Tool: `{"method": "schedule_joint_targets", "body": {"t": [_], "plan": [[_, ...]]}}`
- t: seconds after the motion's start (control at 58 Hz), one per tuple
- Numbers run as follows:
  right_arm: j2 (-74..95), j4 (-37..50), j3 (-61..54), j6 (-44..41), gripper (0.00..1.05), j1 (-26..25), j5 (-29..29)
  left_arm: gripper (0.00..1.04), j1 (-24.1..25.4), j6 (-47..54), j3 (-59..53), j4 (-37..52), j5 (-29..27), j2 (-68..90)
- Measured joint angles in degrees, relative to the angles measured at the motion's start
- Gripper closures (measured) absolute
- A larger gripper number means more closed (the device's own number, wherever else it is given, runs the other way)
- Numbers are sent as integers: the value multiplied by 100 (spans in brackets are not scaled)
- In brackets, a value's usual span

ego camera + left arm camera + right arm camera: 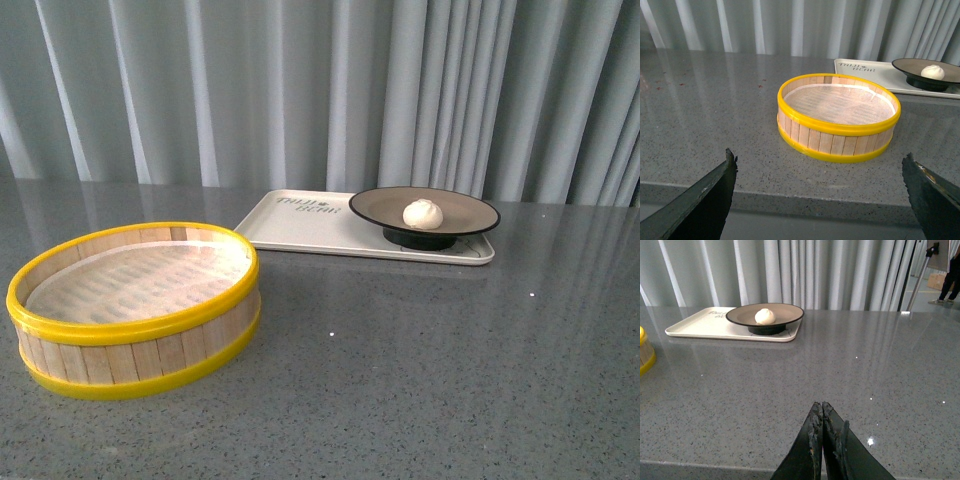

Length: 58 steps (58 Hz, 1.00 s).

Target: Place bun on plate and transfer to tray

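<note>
Front view: bun sits on plate, plate on tray's right end, far right; looks finished to me. No arms visible. Left wrist: my left end effector released, near the empty steamer basket. Right wrist: right end effector clenched, empty, well clear.

One bun, sitting on one plate, well ahead of the right gripper; one tray under that plate; one steamer basket, just ahead of the left gripper and empty of buns; two grippers in all, one per wrist view; one grey table; one curtain behind everything.
</note>
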Motion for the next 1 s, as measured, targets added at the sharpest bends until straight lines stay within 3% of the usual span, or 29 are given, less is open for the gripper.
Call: {"method": "schedule_joint_targets", "body": {"t": [0.224, 0.759, 1.0], "plan": [[-28, -28, 0, -4, 102, 2, -2, 7, 0, 0, 0, 0, 2, -2], [-31, -31, 0, -4, 7, 2, 0, 7, 0, 0, 0, 0, 2, -2], [-31, -31, 0, -2, 8, 2, 0, 7, 0, 0, 0, 0, 2, -2]]}}
